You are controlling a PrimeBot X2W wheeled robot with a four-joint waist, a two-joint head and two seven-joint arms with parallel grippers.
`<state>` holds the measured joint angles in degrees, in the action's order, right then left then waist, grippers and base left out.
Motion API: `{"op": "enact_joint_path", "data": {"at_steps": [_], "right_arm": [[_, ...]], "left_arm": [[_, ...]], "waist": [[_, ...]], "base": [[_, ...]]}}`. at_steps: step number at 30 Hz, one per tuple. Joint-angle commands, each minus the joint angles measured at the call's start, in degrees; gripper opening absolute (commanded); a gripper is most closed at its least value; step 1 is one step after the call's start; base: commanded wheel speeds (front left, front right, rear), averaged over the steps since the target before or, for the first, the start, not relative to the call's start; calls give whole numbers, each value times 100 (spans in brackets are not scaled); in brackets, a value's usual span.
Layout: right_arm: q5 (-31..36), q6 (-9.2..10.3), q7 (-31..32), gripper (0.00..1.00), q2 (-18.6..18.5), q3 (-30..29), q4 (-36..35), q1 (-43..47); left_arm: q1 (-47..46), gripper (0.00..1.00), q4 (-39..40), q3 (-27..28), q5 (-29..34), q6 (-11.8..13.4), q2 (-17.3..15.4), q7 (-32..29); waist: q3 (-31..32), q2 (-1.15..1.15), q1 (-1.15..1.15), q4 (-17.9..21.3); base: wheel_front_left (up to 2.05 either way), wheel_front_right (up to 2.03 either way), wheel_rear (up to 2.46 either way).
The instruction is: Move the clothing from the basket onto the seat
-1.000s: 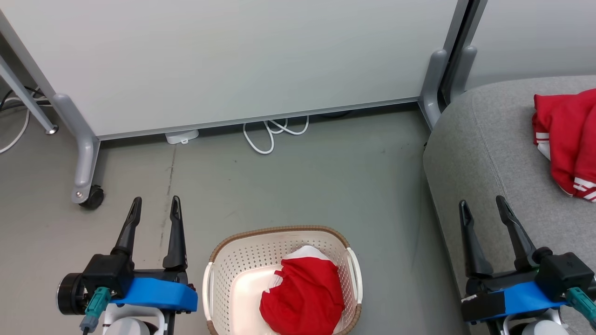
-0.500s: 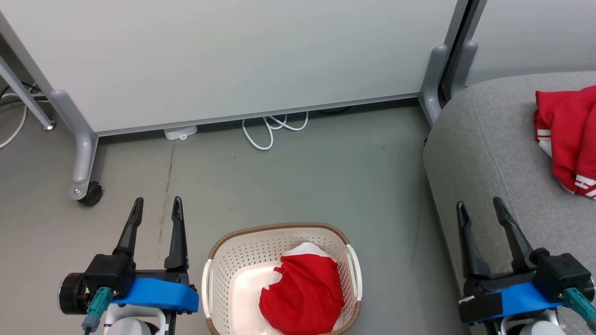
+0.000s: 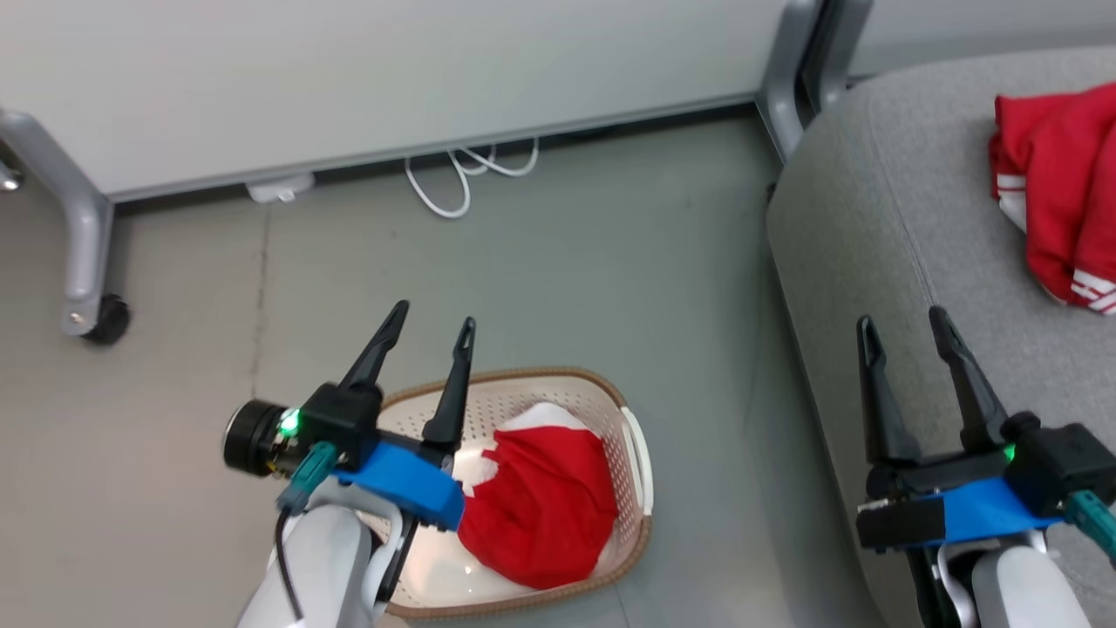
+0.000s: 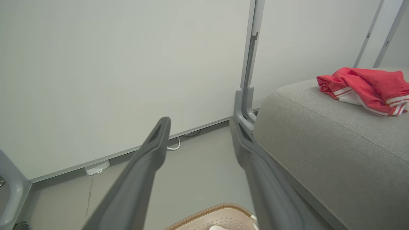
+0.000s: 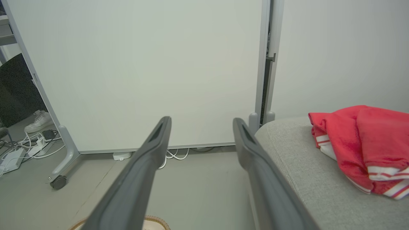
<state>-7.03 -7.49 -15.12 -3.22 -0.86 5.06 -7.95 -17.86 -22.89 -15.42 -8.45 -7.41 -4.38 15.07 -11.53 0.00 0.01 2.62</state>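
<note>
Left gripper (image 3: 435,314) spread, empty, way nearer: red garment (image 3: 536,515) heaped in laundry basket (image 3: 558,373), just right of and behind fingertips. Right gripper (image 3: 901,316) spread too, well apart.

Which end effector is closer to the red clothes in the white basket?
Left. The left end effector hangs above the left side of the oval cream plastic basket, beside the red fabric garment. The right end effector is away over the grey fabric seat.
</note>
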Motion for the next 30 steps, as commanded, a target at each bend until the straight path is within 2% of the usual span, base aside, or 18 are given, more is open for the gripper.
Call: {"op": "enact_joint_path", "data": {"at_steps": [1,11,22,27,30], "right_arm": [[1,-1,-6,100,-10,-8,-32,-125],[-19,-1,-7,100,25,74,-154,-635],[-31,-1,-6,100,41,160,-351,-1237],[-84,-1,-6,100,42,272,-457,-1531],[-99,-1,-6,100,41,322,-539,-1690]], "left_arm": [[-179,100,-90,-95,-28,-6,-70,14],[-1399,100,-1607,-1380,-483,-6,-503,15],[-2557,100,-3258,-2591,-1145,-6,-565,-56],[-2914,100,-3707,-2974,-1735,-6,-573,-424],[-3082,100,-3919,-3160,-2090,-6,-614,-860]], "waist": [[-258,0,-1,196],[-1225,0,-1,757],[-2291,0,-1,1002],[-2751,0,-1,1071],[-3033,0,-1,1098]], "base": [[0,0,0],[0,0,0],[0,0,0],[0,0,0],[0,0,0]]}}
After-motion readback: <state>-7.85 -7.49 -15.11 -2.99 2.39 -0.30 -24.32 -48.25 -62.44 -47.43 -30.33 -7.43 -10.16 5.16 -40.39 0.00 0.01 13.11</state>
